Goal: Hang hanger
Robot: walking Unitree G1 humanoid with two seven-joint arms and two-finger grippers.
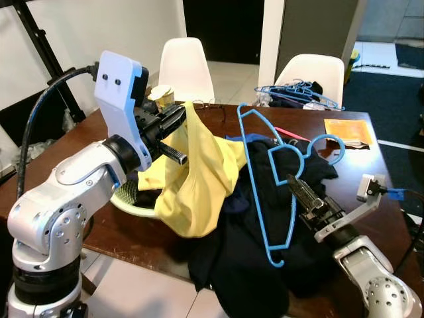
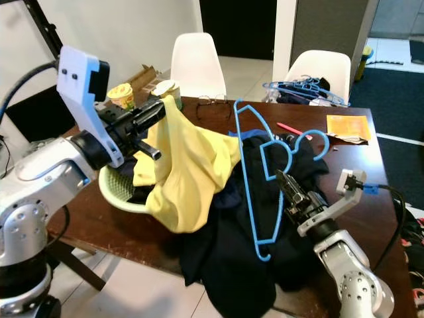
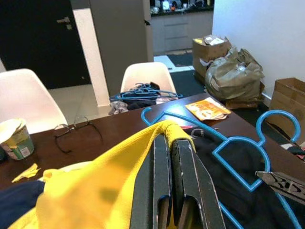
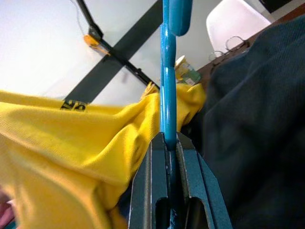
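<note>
A blue plastic hanger (image 1: 265, 179) stands nearly upright over the dark clothes (image 1: 252, 265) on the brown table, its hook (image 1: 328, 149) pointing right. My right gripper (image 1: 296, 187) is shut on the hanger's sloping bar (image 4: 167, 95). My left gripper (image 1: 173, 119) is shut on a yellow shirt (image 1: 199, 179) and holds it lifted above a pale green basket (image 1: 129, 199). In the left wrist view the yellow cloth (image 3: 95, 186) drapes over the closed fingers (image 3: 162, 191). The shirt hangs just left of the hanger, its edge near the hanger's left arm.
A pile of blue hangers (image 1: 298, 93) lies on the right one of two white chairs (image 1: 185, 63) behind the table. Eyeglasses (image 1: 207, 104), a paper cup (image 2: 122, 96) and an orange packet (image 1: 348, 130) sit on the table (image 1: 391, 199). A black stand (image 1: 40, 46) rises at the left.
</note>
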